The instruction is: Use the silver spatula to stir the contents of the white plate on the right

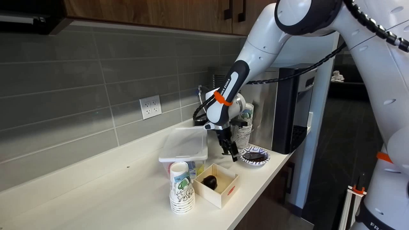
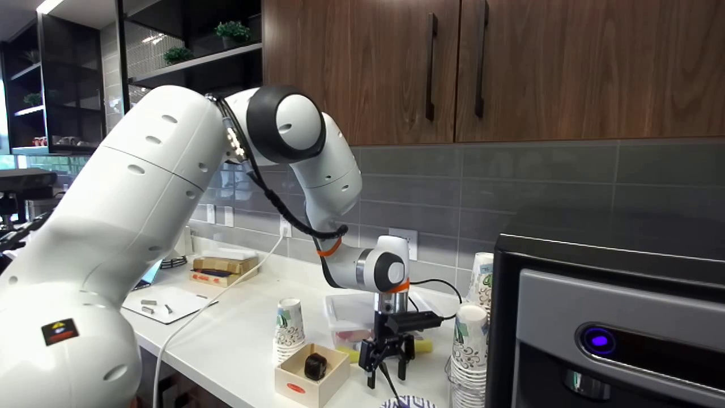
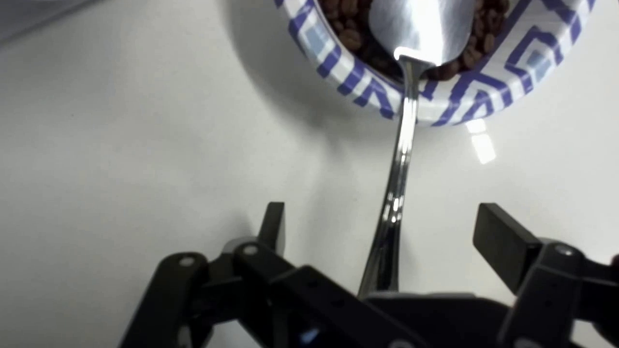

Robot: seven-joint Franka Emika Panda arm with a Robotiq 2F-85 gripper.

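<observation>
The silver spatula [image 3: 399, 159] lies with its broad head over the white plate [image 3: 537, 63], which has a blue pattern and brown beans inside. Its thin handle crosses the rim and runs back between my gripper's fingers. My gripper [image 3: 384, 227] is open, with a finger on each side of the handle and a gap on both sides. The handle's end is hidden behind the gripper body. In both exterior views the gripper [image 1: 230, 155] [image 2: 387, 374] points down beside the plate [image 1: 255, 164] [image 2: 410, 402]. The spatula handle [image 2: 389, 378] looks dark and slants down to the plate.
A wooden box [image 1: 203, 188] with a dark object stands near the gripper, beside a paper cup stack [image 1: 182, 191]. A lidded plastic bin [image 1: 185, 145] stands behind. More cup stacks [image 2: 470, 345] and a dispenser machine [image 2: 612, 317] flank the plate. The counter's front edge [image 1: 268, 188] is close.
</observation>
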